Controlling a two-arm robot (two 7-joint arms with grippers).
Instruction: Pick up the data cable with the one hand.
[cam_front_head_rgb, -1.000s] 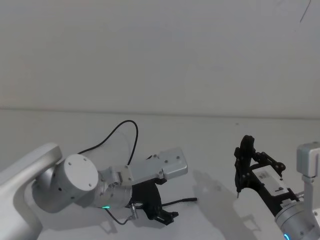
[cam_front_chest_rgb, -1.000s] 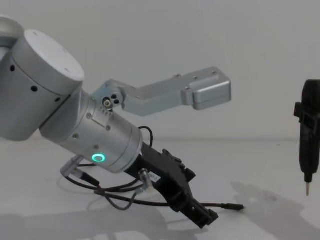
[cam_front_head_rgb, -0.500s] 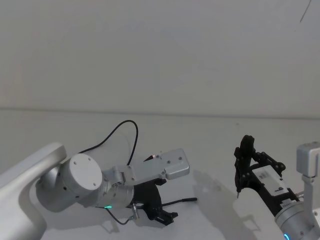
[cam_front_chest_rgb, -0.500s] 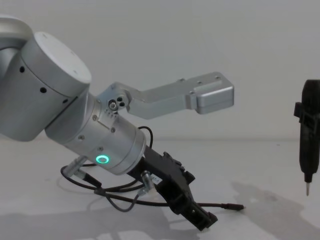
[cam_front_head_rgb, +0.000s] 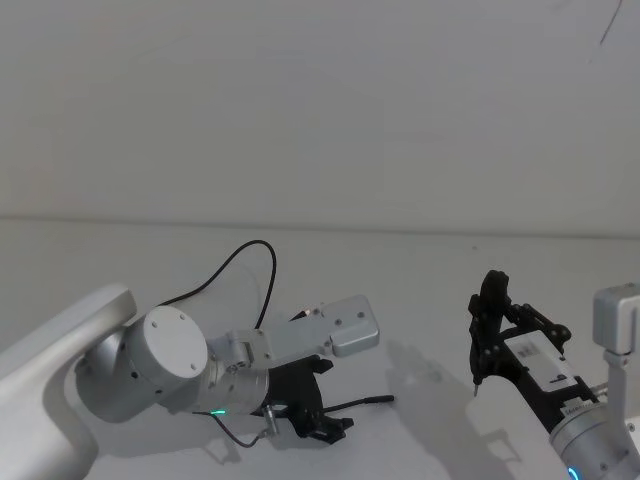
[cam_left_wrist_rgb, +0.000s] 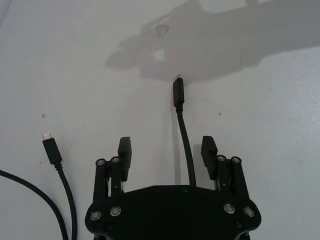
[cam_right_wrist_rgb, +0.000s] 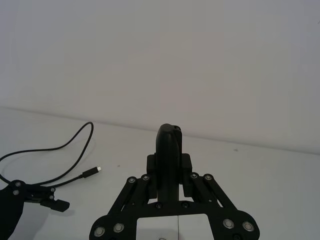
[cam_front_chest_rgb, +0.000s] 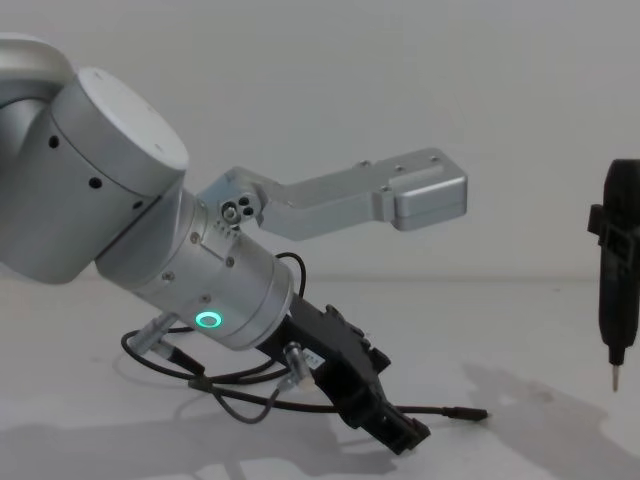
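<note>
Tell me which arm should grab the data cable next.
Left. The left gripper is open, with the data cable running between its jaws. The right gripper sits off to the side, shut on a pen-like tool.

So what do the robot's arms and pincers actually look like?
The left arm is a thick silver cylinder with a glowing green ring at the wrist. The left pincer and right pincer are black and angular, with short fingers and silver rivets.

Data cable (cam_left_wrist_rgb: 184, 127) between parted jaws of left gripper (cam_left_wrist_rgb: 167, 144)
</note>
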